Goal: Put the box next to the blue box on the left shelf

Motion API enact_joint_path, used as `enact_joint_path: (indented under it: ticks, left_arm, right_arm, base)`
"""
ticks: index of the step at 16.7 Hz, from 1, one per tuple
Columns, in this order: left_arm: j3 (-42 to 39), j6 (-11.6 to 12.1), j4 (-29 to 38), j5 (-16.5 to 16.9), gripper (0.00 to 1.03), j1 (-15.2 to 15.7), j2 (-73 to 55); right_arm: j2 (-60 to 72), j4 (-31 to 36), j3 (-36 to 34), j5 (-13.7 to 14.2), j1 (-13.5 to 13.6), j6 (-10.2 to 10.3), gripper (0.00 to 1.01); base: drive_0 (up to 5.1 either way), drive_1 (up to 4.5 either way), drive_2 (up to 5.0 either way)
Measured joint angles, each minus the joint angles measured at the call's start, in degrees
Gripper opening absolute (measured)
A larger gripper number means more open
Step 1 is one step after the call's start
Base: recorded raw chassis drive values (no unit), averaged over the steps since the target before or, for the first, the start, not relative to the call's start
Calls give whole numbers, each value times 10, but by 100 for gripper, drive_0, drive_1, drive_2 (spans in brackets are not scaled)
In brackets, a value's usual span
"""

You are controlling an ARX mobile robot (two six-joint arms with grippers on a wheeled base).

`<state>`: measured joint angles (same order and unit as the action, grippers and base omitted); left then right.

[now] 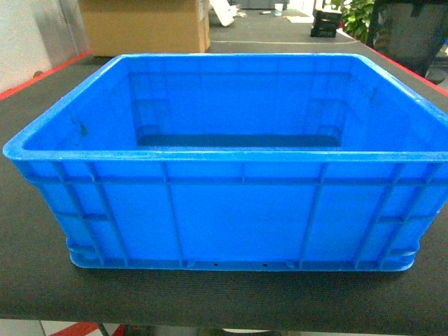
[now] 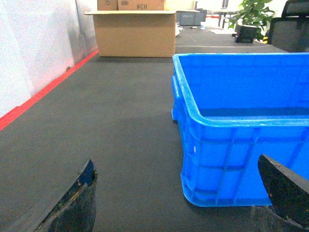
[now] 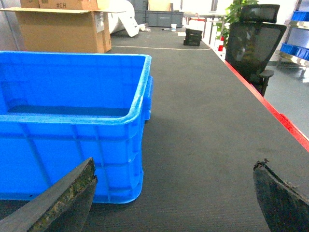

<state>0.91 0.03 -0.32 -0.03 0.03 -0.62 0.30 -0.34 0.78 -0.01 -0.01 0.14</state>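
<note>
Dark matting (image 1: 28, 280) is carrying everything. Left claw (image 2: 178, 203) is gaping wide, the crate's (image 2: 231, 145) near left corner sitting ahead between its tips. Right claw (image 3: 174, 203) is also gaping wide, the crate's right corner ahead to its left. Beyond are standing a cardboard carton (image 2: 135, 34), an office chair (image 3: 253, 43) and a plant (image 2: 253, 12).

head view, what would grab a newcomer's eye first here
The big bright blue crate, open-topped and empty, fills the middle of the dark table mat. Behind it at far left sits a brown cardboard box; a black office chair stands beyond the table's red right edge.
</note>
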Motion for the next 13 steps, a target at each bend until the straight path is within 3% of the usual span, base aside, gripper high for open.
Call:
enact_joint_path:
  ticks: [13]
  left_arm:
    - [0, 0, 0, 0, 98, 0, 0]
  right_arm:
    - [0, 0, 0, 0, 0, 0, 98]
  base:
    - [0, 0, 0]
